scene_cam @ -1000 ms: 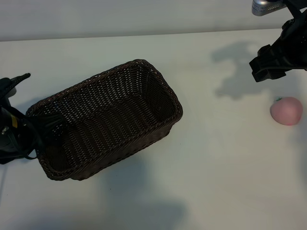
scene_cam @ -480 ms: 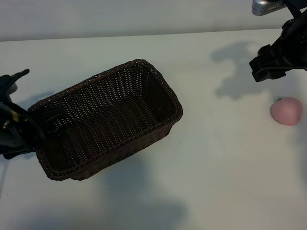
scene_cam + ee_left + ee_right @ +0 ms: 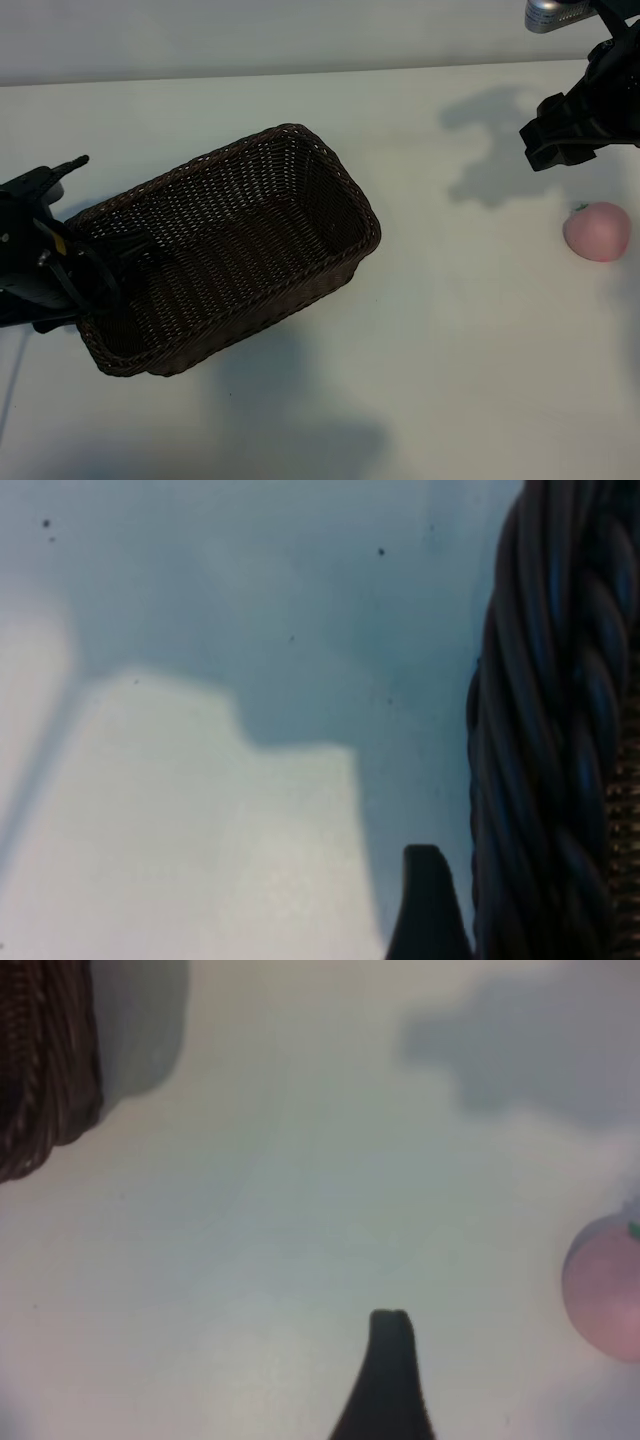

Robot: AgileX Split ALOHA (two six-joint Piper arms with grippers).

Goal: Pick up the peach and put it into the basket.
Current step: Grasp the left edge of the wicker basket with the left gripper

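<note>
Dark woven wicker marks the landmark here: the basket (image 3: pixel 225 250) lies slantwise on the white tabletop (image 3: pixel 420 360), its long axis running from its near-left corner up toward the far right, and nothing can be seen inside it. At the basket's left short end sits the left claw (image 3: pixel 88 268), a black mass with a yellow label and cables, pressed close against the braided rim and reaching slightly over it. Whether it touches the wicker I cannot tell from the exterior view. In the left wrist view the thick braided rim (image 3: pixel 555 730) fills one side of the picture, with one dark fingertip (image 3: pixel 428 905) just beside it on the outer side, over bare tabletop (image 3: pixel 200 810) and the arm's own shadow. Its jaws stand fairly wide and hold nothing.

Right of the basket the tabletop carries only shadows: one soft patch in front of the basket and a ragged one well beyond its far-right corner.

Farther right again, well apart from the basket, the right claw (image 3: pixel 570 125) hangs above the tabletop, pointing steeply down, spread wide and empty. The peach (image 3: pixel 597 231) rests on the tabletop nearer the camera than that claw, close to the picture's right edge, pale pink with a small green stem on its upper left. In the right wrist view the peach (image 3: pixel 605 1285) lies off to one side of the single visible fingertip (image 3: pixel 388 1360), not between the fingers, while a corner of the basket (image 3: pixel 45 1065) shows at the opposite side.
</note>
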